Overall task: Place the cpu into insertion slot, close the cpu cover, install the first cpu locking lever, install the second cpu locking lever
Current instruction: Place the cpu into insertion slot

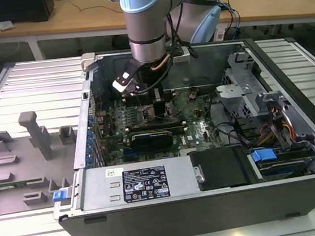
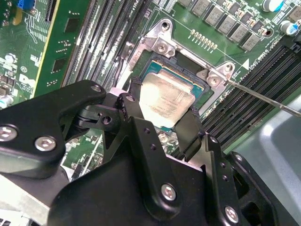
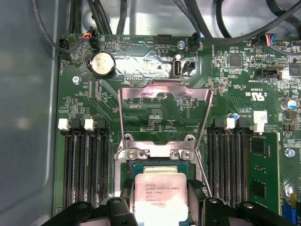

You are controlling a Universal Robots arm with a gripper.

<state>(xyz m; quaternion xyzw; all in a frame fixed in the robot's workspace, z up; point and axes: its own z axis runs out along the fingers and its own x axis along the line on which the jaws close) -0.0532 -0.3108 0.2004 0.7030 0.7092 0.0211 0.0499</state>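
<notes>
The cpu (image 3: pixel 160 195), a square chip with a dull silver top, sits between the two black fingers of my gripper (image 3: pixel 161 193), which is open at its opposite edges. It rests in the insertion slot (image 3: pixel 155 168), whose blue-green frame shows around it; I cannot tell whether it is seated. In the second wrist view the cpu (image 2: pixel 167 96) covers most of the insertion slot (image 2: pixel 188 75), with the gripper (image 2: pixel 164 103) around it. The cpu cover (image 3: pixel 164 92) stands swung up and open behind the slot. One thin wire lever (image 2: pixel 263 96) juts out to the side. In the exterior view my gripper (image 1: pixel 159 107) is low over the motherboard.
Black memory slots (image 3: pixel 84 165) flank the socket on both sides. A card (image 1: pixel 154 135) lies across the board in front of the gripper. Case walls (image 1: pixel 89 120), cables (image 1: pixel 233 132) and a drive cage (image 1: pixel 245 85) ring the board. A grey fixture plate (image 1: pixel 15 168) lies at the exterior view's left.
</notes>
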